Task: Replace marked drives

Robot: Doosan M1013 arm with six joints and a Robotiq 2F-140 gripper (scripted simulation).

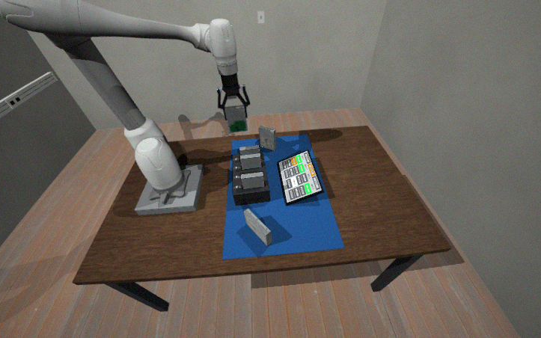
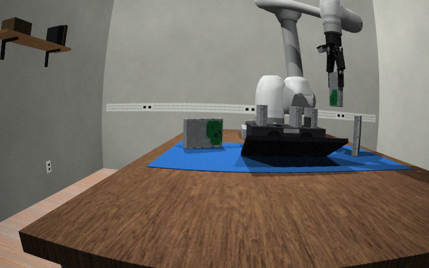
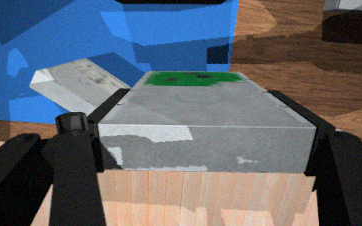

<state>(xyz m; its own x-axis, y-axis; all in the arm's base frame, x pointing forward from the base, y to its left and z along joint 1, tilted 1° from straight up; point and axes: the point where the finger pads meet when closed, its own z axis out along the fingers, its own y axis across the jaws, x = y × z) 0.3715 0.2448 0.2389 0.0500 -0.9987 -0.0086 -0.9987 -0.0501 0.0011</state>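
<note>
Gripper (image 1: 233, 110) is clamped on a hard drive (image 1: 235, 118), held high in the air w/ its long axis vertical and the green circuit-board end down; fingers grip the two narrow side edges near the top, as wrist view shows (image 3: 207, 127); drive hangs beyond the far edge of the blue mat (image 1: 301, 230), off the far end of the dock (image 1: 251, 194), so the mat lies below and toward the near side of the fingers; judged from that, the coming move turns on carrying it back over bare mat and lowering, if this is an old drive to be put down; one standing spare drive (image 1: 266, 137) is just beside that far end of the dock, near the likely descent path, so clearance there matters; second spare drive (image 1: 257, 226) stands on edge on the near part of the mat, well apart from the gripper; dock shows three drives seated and at least one open bay; status screen (image 1: 300, 176) lies tilted just right of the dock, w/ green and orange cells; its text is too small to read; no brand or label legible on any drive.
</note>
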